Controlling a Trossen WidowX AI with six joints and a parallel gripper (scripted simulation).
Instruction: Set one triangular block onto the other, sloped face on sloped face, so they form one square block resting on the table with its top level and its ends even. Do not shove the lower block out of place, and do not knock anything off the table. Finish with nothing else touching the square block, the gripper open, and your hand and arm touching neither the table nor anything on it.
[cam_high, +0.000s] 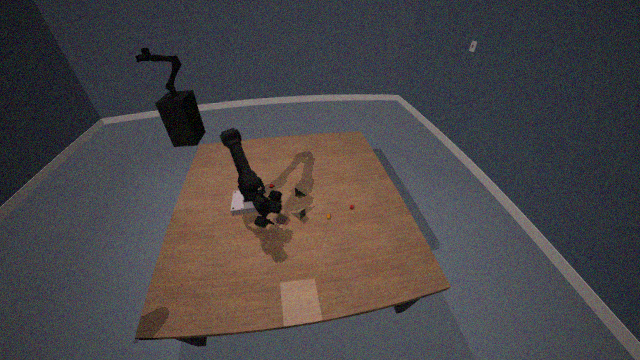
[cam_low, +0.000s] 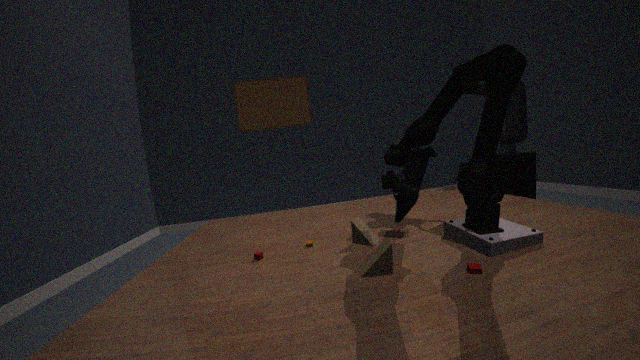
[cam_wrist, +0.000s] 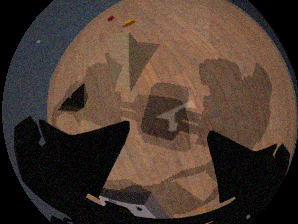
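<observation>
One triangular block (cam_high: 301, 214) (cam_low: 366, 231) (cam_wrist: 140, 60) stands on the table (cam_high: 225, 280) (cam_low: 200, 300), beyond my fingers in the wrist view. The other triangular block (cam_high: 300, 192) (cam_low: 382, 262) (cam_wrist: 75, 98) stands apart from it, at the left in the wrist view and nearer the camera in the exterior view. In the exterior view their slopes fall in opposite directions. My gripper (cam_low: 398, 219) (cam_wrist: 170, 131) is open with nothing between its fingers. It hangs above the table, on the robot base's side of the blocks, touching neither.
A red cube (cam_high: 352, 207) (cam_low: 258, 256) (cam_wrist: 110, 18) and an orange piece (cam_high: 328, 216) (cam_low: 309, 244) (cam_wrist: 129, 23) lie beyond the blocks. Another red piece (cam_high: 271, 186) (cam_low: 474, 268) lies near the white base plate (cam_high: 236, 203) (cam_low: 515, 242). A dark box (cam_high: 181, 120) carrying another arm stands beyond the table.
</observation>
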